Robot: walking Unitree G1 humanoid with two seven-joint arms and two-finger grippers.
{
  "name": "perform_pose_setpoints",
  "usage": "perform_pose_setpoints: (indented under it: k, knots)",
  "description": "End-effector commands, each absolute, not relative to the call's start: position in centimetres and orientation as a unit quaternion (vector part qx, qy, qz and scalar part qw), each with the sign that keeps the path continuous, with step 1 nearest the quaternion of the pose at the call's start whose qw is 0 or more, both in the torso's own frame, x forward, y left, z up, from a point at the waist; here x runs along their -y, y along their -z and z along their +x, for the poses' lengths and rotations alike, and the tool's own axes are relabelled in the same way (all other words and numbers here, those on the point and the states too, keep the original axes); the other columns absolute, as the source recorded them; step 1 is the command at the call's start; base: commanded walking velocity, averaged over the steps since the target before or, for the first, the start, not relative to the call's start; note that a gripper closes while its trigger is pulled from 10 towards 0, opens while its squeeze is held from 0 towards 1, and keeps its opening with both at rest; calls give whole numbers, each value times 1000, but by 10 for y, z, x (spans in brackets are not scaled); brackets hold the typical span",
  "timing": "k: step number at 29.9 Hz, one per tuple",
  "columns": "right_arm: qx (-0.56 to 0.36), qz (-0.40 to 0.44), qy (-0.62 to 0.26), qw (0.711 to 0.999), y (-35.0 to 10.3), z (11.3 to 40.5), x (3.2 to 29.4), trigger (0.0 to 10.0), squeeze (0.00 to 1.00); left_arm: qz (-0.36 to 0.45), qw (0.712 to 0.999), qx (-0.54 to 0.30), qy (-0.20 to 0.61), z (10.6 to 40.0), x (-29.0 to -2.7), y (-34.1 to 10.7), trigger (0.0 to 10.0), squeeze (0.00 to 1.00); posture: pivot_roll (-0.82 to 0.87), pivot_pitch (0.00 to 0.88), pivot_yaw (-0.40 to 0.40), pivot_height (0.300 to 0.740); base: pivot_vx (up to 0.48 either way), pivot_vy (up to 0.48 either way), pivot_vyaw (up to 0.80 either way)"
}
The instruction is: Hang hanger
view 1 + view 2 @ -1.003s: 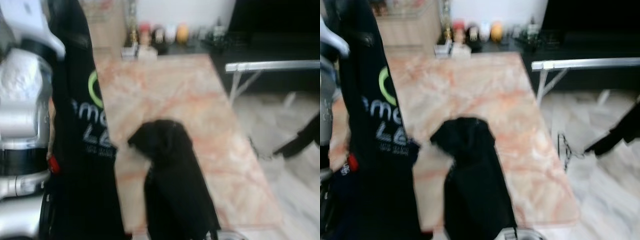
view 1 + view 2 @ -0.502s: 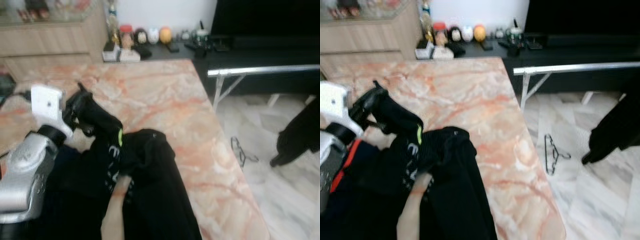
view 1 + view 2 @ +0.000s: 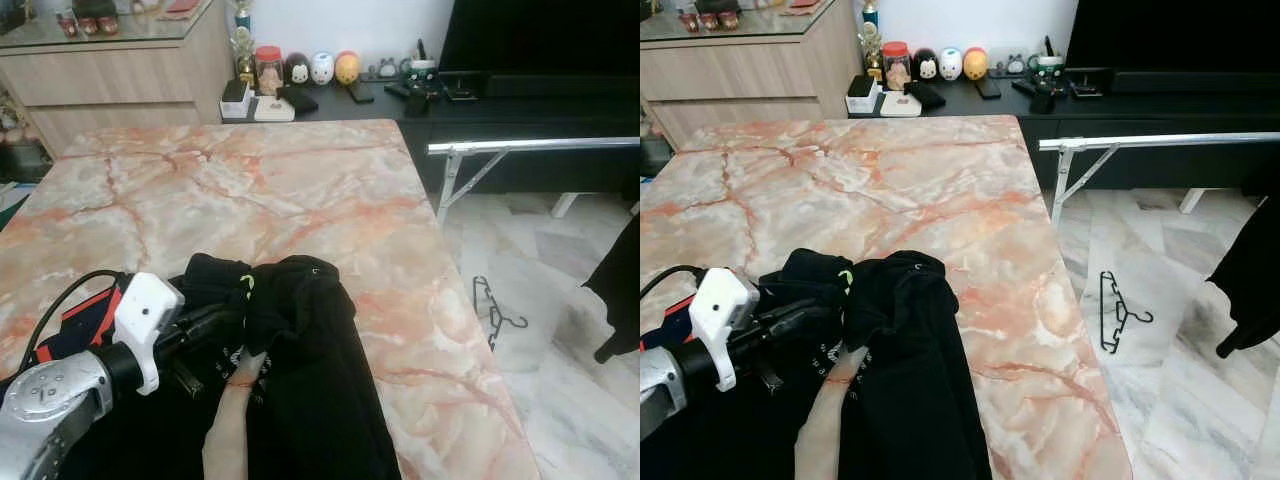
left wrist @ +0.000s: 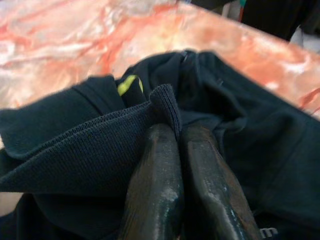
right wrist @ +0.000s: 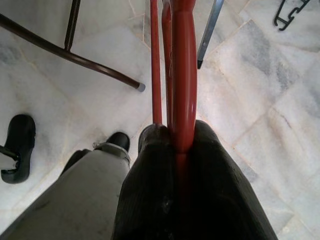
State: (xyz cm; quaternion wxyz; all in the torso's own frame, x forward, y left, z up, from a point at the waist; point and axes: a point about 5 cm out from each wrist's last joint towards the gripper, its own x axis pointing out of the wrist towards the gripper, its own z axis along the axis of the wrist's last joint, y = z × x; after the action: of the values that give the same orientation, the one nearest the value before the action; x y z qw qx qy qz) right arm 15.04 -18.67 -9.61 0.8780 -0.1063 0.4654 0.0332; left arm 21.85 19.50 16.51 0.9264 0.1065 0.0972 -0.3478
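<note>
A dark shirt with a green logo [image 3: 215, 290] lies crumpled on the marble table [image 3: 300, 190], next to another black garment [image 3: 310, 370]. My left gripper [image 3: 236, 316] rests low on that pile. The left wrist view has its fingers [image 4: 155, 175] pressed together on a ribbed fold of the dark shirt [image 4: 100, 145]. High above the floor, my right gripper [image 5: 172, 135] is shut on a red hanger [image 5: 183, 60]. A black hanger [image 3: 1118, 310] lies on the floor tiles to the right of the table.
A metal rack bar [image 3: 530, 146] stands right of the table, with a black garment [image 3: 620, 290] hanging near the right edge. A TV cabinet with small jars [image 3: 300, 75] is behind. A person's leg [image 5: 85, 195] and shoe [image 5: 17, 145] are below my right gripper.
The left arm held the dark shirt raised before the camera; it has lowered it onto the table, still gripped. The camera view has also shifted and sharpened.
</note>
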Motion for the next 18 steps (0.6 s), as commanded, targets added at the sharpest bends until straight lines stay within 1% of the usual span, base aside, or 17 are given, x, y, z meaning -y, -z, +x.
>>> perform_pose_setpoints:
  k: [1,2,3,4,5,6,7,9,18]
  knots:
    - [-462,-104,-29,880,96,151,186,10000,0,114,928,-94,341,220,-193,-163,10000,0,107,44,-4,740,0,0,0]
    - [-461,-104,-29,881,96,151,186,10000,0,103,936,-83,327,224,-194,-167,10000,0,107,42,-5,740,0,0,0]
    - [-461,-104,-29,881,96,151,186,10000,0,103,936,-83,327,224,-194,-167,10000,0,107,42,-5,740,0,0,0]
    - [-461,-104,-29,881,96,151,186,10000,0,96,941,-73,317,226,-195,-170,10000,588,106,46,-5,740,0,0,0]
    - [-460,-103,-28,882,95,151,186,10000,0,95,943,-68,313,227,-196,-171,10000,906,106,46,-5,740,0,0,0]
    - [-460,-102,-27,882,95,151,187,10000,0,95,944,-64,310,227,-196,-172,10000,906,106,46,-5,740,0,0,0]
    - [-459,-102,-27,882,95,152,187,10000,0,92,946,-59,306,228,-197,-174,10000,1000,106,46,-5,740,0,0,0]
    - [-459,-104,-28,882,95,153,187,10000,0,91,949,-51,298,229,-199,-176,10000,1000,106,49,-6,740,0,0,0]
    - [-456,-110,-31,883,93,156,189,10000,0,96,945,-46,308,222,-200,-184,10000,1000,110,46,-13,740,0,0,0]
